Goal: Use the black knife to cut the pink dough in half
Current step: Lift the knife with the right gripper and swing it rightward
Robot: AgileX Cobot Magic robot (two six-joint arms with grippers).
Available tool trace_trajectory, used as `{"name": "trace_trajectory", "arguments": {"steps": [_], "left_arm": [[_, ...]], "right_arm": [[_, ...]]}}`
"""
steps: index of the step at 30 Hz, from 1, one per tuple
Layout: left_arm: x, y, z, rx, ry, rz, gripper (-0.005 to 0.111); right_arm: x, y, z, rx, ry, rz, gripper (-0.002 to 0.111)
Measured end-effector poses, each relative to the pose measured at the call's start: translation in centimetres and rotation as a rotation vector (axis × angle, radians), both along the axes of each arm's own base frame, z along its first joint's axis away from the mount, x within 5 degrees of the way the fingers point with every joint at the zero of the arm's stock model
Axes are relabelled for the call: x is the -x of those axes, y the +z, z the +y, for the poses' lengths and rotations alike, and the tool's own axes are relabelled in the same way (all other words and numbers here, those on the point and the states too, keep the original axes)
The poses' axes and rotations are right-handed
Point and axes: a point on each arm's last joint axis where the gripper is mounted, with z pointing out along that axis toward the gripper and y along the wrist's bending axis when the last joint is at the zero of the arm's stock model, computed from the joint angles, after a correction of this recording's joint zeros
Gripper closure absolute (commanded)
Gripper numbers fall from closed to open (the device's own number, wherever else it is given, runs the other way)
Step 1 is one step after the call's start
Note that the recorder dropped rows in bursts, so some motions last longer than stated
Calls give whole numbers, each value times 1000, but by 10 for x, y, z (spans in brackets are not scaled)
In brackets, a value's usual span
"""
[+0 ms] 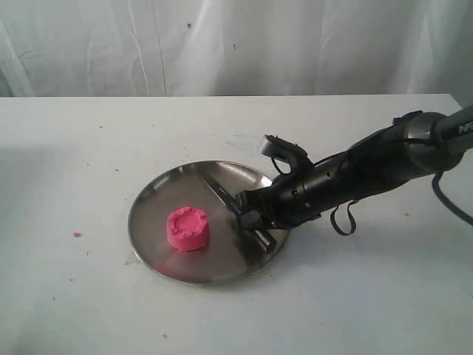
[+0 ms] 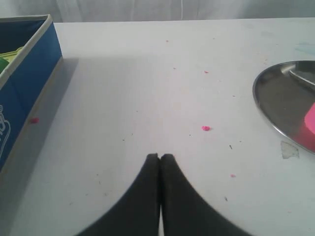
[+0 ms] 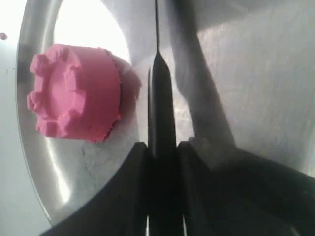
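The pink dough (image 1: 188, 228) is one round puck with a dimpled top, sitting on the left part of the steel plate (image 1: 148, 200). To its right, the black knife (image 1: 216, 188) lies on the plate with its blade pointing toward the far rim. My right gripper (image 1: 247, 218) is down on the plate, shut on the knife's handle. In the right wrist view the handle (image 3: 160, 98) runs between both fingers of the gripper (image 3: 161, 145), with the dough (image 3: 74, 93) close beside it. My left gripper (image 2: 160, 157) is shut and empty over bare table, away from the plate (image 2: 275, 98).
A blue box (image 2: 29, 83) stands on the table beyond the left gripper, on the side away from the plate. Tiny pink crumbs (image 2: 205, 128) dot the white tabletop. A white curtain hangs behind the table.
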Motion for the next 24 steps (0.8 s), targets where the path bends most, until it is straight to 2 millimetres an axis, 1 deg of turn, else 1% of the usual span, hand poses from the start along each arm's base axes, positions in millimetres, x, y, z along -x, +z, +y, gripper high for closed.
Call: {"name": "trace_trajectory", "arguments": {"steps": [2, 6, 9, 12, 16, 17, 18, 21, 24], "left_arm": [[0, 0, 0, 0, 0, 0, 107], [0, 0, 0, 0, 0, 0, 107], [0, 0, 0, 0, 0, 0, 107], [0, 0, 0, 0, 0, 0, 107], [0, 0, 0, 0, 0, 0, 107], [0, 0, 0, 0, 0, 0, 107], [0, 0, 0, 0, 0, 0, 107], [0, 0, 0, 0, 0, 0, 107], [0, 0, 0, 0, 0, 0, 107]], "right_arm": [[-3, 11, 0, -6, -6, -38, 108], [-5, 50, 0, -18, 7, -154, 108], [0, 80, -3, -4, 37, -253, 108], [8, 105, -8, 24, 76, -330, 108], [23, 129, -12, 104, 150, -391, 108], [32, 138, -13, 141, 185, -408, 108], [37, 142, -13, 169, 207, -409, 108], [58, 160, -12, 245, 255, -417, 108], [74, 174, -12, 267, 298, -415, 108]]}}
